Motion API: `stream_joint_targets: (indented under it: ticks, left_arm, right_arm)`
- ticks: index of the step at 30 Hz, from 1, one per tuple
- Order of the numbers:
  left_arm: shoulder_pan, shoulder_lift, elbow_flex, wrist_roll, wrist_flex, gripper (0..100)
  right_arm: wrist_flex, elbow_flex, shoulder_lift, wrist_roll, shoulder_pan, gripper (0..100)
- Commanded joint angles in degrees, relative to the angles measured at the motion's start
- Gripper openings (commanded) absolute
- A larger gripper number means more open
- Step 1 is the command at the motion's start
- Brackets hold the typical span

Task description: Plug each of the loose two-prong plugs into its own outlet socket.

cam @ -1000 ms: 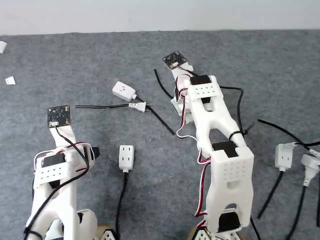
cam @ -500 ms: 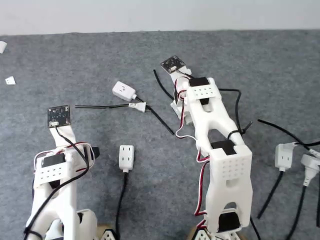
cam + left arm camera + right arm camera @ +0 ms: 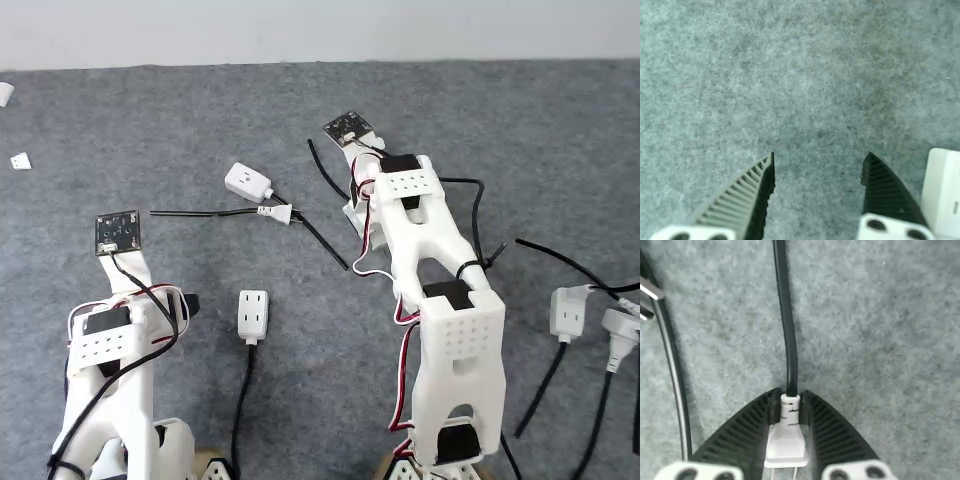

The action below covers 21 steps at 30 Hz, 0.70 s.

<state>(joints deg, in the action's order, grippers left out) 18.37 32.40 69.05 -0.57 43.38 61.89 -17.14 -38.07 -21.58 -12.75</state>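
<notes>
Fingers (image 3: 747, 437) of the right gripper (image 3: 788, 396) are clenching a white plug (image 3: 786, 440) from both sides, their ribbed pads pressing on its flat body. Its black cord (image 3: 789, 330) is leaving the fingertips and running straight away over the grey felt bench (image 3: 880, 315). A second cord (image 3: 671, 370) is lying beside it, apart from the fingers, and two grey metal prongs (image 3: 649, 290) are showing near that cord's far end. In the high view the right arm (image 3: 432, 250) is stretching forward over the middle of the bench.

Left fingers (image 3: 752, 195) are standing released, wide apart, with bare felt between them. The left gripper (image 3: 817, 161) is hanging just over the bench. A white near socket (image 3: 942, 192) is lying just beside one finger; whether the two are touching cannot be told. In the high view the near socket is lying between the two arms, its cord trailing toward the arm bases, and the left arm (image 3: 110, 350) is sitting low at the near left.

Farther out, a far socket (image 3: 247, 181) is resting close to a loose second plug (image 3: 281, 213), the two unjoined. At the right edge, a right socket (image 3: 567, 310) is lying with a third plug (image 3: 620, 338) already seated in it.
</notes>
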Motion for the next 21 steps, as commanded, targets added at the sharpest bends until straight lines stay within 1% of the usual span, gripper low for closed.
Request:
stream_joint_targets:
  ticks: [1, 6, 13, 16, 20, 21]
  left_arm:
    - [-0.4, 1.1, -0.5, 0.3, -1.3, 27]
    - [-0.5, 1.1, -0.6, 0.3, -1.1, 27]
    - [-0.9, 1.1, -0.8, 0.2, 0.3, 27]
    - [-4.7, 1.1, -0.8, 0.2, 1.1, 27]
    - [-12.5, 1.1, -2.4, -0.5, 3.8, 27]
    - [-14.9, 1.1, -3.3, -1.8, 4.9, 27]
  right_arm:
    - [-0.4, -2.0, 2.5, 0.0, 1.2, 0.8]
    - [-0.2, -1.7, 6.9, 7.2, 4.9, 0.9]
    - [6.3, -1.6, 9.8, 10.7, 6.1, 0.9]
    - [8.1, -1.5, 11.3, 13.3, 6.8, 1.0]
    - [4.2, 5.2, 15.1, 16.7, 8.8, 1.0]
    - [2.9, 7.9, 16.7, 17.1, 8.9, 1.0]
